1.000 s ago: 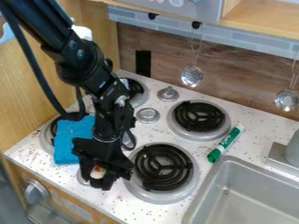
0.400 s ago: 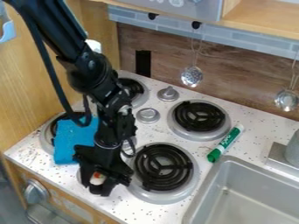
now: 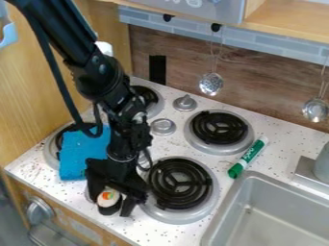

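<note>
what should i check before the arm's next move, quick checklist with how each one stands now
1. Gripper down around the small orange-and-white-topped item: ok, the item sits between its fingers
2. Fingers spread: ok, they stand apart
3. Item free of both fingers: cannot tell, contact is unclear from this angle
4. Blue cloth off the burners: not ok, it overlaps the far-left burner
5. Green marker outside the sink: ok, it lies on the counter

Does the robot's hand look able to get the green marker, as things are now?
Probably yes: nothing covers the marker, and only a low stove burner lies between it and the hand.
</note>
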`<action>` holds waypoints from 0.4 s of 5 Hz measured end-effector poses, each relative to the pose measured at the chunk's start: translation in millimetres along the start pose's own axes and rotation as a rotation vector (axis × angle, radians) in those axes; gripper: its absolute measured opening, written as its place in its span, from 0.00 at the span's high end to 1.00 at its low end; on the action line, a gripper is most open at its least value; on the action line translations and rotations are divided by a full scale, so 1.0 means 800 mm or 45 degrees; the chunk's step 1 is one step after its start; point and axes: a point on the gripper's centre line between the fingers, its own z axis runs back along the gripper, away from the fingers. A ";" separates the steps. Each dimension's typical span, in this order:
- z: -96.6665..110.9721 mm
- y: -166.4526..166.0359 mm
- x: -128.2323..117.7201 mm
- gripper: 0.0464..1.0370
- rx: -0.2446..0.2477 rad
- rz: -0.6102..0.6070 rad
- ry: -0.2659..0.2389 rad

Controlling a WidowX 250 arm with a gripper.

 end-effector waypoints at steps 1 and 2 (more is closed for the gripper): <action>0.053 -0.001 0.014 0.03 -0.069 0.030 -0.115; 0.107 -0.004 0.019 0.03 -0.143 -0.052 -0.094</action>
